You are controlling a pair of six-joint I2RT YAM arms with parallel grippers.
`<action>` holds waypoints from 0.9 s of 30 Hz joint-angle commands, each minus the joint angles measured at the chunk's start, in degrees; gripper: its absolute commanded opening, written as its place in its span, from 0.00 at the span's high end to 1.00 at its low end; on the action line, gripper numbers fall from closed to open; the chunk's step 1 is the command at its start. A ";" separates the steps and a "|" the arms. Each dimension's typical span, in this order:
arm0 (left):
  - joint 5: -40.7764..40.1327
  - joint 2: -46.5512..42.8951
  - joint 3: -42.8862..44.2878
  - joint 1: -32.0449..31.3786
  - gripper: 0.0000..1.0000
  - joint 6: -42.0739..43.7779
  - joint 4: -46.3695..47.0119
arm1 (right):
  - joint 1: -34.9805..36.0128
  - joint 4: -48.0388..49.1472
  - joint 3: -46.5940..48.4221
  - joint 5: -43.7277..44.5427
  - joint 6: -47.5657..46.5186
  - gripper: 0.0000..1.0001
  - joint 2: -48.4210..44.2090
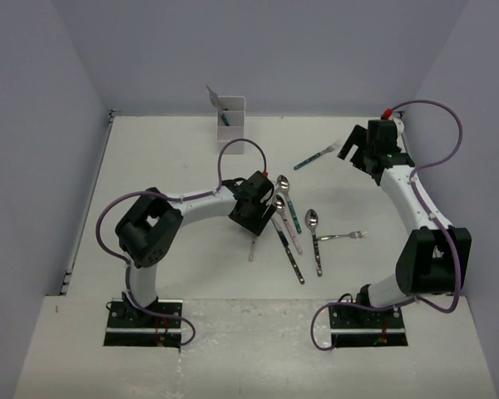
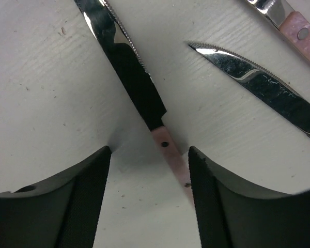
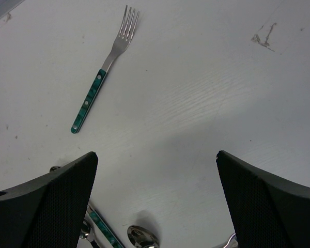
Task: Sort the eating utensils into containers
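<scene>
Step in hand: picking up a knife with the left arm. Your left tool (image 2: 149,151) is down low on the tabletop (image 1: 150,158), jaws apart, straddling the pink-handled knife (image 2: 137,82). The pink handle runs between the two fingers (image 2: 93,196) with a gap on each side, nearer the right one, so nothing is pinched yet. The blade points away from the tool. A second knife (image 2: 258,82) lies just beside it on the right, apart from it and clear of the jaws.

Your right tool (image 3: 157,155) hangs above the tabletop with jaws wide apart and empty; the teal fork (image 3: 100,73) lies ahead of it, untouched.

The container (image 1: 231,115) stands at the far edge, well apart from both tools. One teal-handled piece is already in it; a pale piece sticks up at its left, can't tell what. Most utensils are still loose: spoons (image 1: 284,184) and a silver fork (image 1: 343,236) mid-tabletop. Judged early in the task.

Next move, my call: bring the jaws together on the pink handle squarely, lift straight, avoid dragging the neighbour knife, then carry to the container and drop it handle-down into the right compartment. Thin flat handle, so it may slip or twist.
</scene>
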 commanded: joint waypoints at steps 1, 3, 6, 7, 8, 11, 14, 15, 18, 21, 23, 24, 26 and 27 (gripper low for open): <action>1.00 0.86 -1.07 -0.59 0.38 -2.03 0.30 | 0.35 0.76 -0.70 1.19 1.26 0.01 -1.82; 1.00 0.59 -1.60 -0.76 0.59 -1.85 0.57 | 0.35 0.93 -0.79 1.28 1.35 0.01 -2.26; -2.42 0.33 -1.95 -0.76 0.92 -2.11 0.22 | 0.35 1.64 -1.31 1.72 1.09 0.01 -2.87; -4.52 0.07 -1.95 -0.68 1.00 -2.46 0.04 | 0.35 1.73 -1.40 1.98 1.00 0.01 -3.14; -5.59 -0.28 -1.87 -0.67 1.00 -2.73 -0.13 | 0.35 1.90 -1.66 2.16 0.74 0.01 -3.31; -11.19 -3.52 -1.34 -0.67 1.00 -2.64 0.13 | 0.35 2.43 -1.92 2.07 0.47 0.01 -3.93; -17.19 -6.34 -0.81 -0.24 1.00 -2.38 1.79 | 0.44 3.04 -2.37 1.63 0.03 0.01 -4.45; -18.15 -8.61 -0.55 -0.06 1.00 -2.20 2.58 | 0.35 3.39 -2.54 1.54 -0.14 0.01 -4.54; -21.50 -13.37 -1.68 1.78 1.00 -1.50 10.47 | 0.44 4.71 -3.51 0.85 -0.41 0.01 -4.98; -25.53 -16.54 -3.62 5.02 1.00 -0.36 30.72 | 0.44 5.94 -4.12 -1.00 -0.67 0.01 -5.07; -25.29 -16.90 -3.71 7.05 1.00 0.60 40.08 | 0.35 6.56 -4.12 -1.71 -0.93 0.01 -5.16; -23.72 -16.72 -3.88 9.15 1.00 2.00 49.34 | 0.35 6.82 -4.12 -1.97 -1.46 0.01 -5.07; -22.74 -13.93 -4.59 11.01 1.00 5.16 58.79 | 0.35 7.09 -4.04 -1.54 -2.08 0.01 -4.81; -24.21 -12.34 -3.63 12.23 1.00 6.48 64.76 | 0.35 7.09 -3.95 -0.66 -2.25 0.01 -4.37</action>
